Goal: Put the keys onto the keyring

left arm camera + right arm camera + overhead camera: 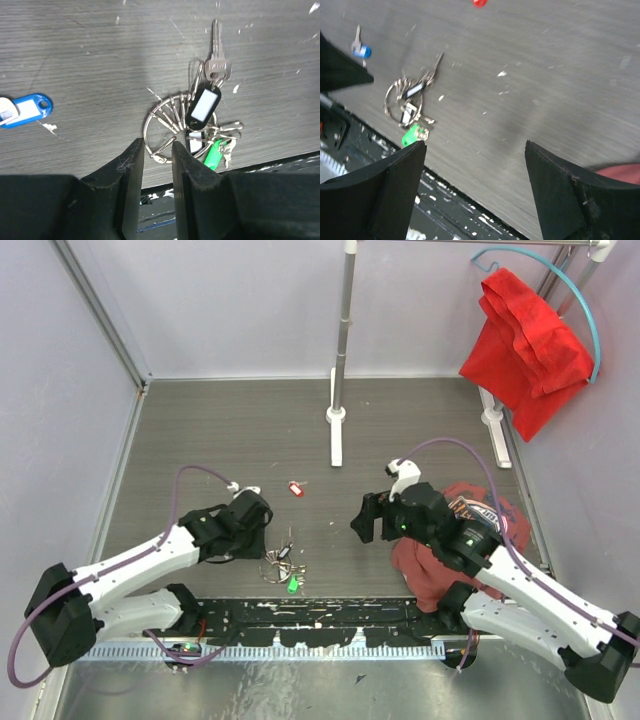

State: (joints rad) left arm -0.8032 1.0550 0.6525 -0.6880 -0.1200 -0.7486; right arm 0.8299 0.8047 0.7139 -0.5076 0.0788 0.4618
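Note:
The keyring (150,125) lies on the grey table as a silver wire loop carrying a black tag (204,103), a silver key (216,50) and a green tag (214,155). My left gripper (157,150) stands over its left edge, the jaws a narrow gap apart with nothing between the tips. A blue-tagged key (27,109) lies loose to the left. In the top view the keyring (280,562) sits just right of the left gripper (262,546), and a red-tagged key (295,489) lies farther back. My right gripper (475,145) hangs wide open and holds nothing, right of the keyring (400,100).
A white post with its foot (336,430) stands at the back centre. A red cloth (525,345) hangs at the back right. A red garment (440,560) lies under the right arm. A black strip (320,615) runs along the near table edge.

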